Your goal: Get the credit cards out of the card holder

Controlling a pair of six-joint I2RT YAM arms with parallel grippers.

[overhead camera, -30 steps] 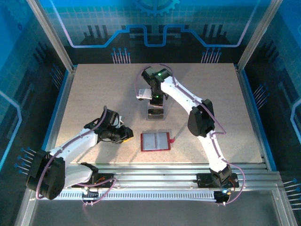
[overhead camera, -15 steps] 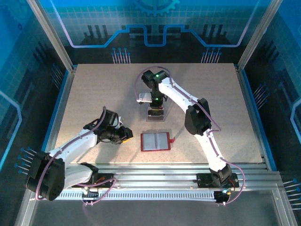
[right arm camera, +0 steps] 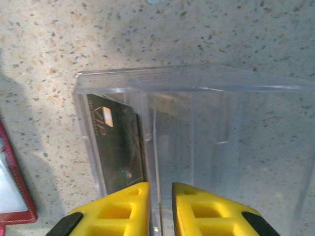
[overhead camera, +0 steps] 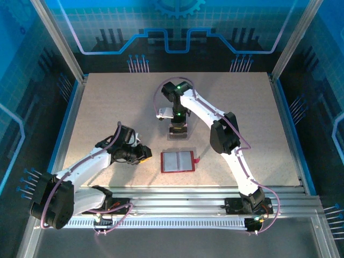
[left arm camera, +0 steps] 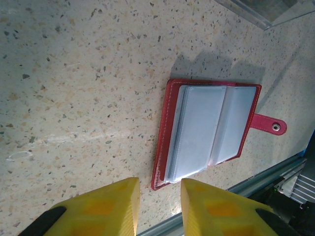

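table (overhead camera: 107, 107) | clear box (right arm camera: 221, 123) stood just beyond card holder (left arm camera: 206, 132), which lay open flat, pale pockets up | one dark credit card (right arm camera: 115, 147) lay inside the box | left gripper (left arm camera: 158, 183) spread, empty, near holder's edge | right gripper (right arm camera: 160, 188) straddled a box wall with a narrow gap, grip impossible to tell | risk: lifting could snag that wall and drag the box; the light holder could slide when pinched

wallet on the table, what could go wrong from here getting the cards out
1. The wallet lies open and flat with nothing pinning it. The open left gripper, low at its edge, may just slide it toward the metal rail instead of catching a card.
2. The right gripper straddles a wall of the clear box. Moving off sideways could drag or tip the box, with the dark card inside.
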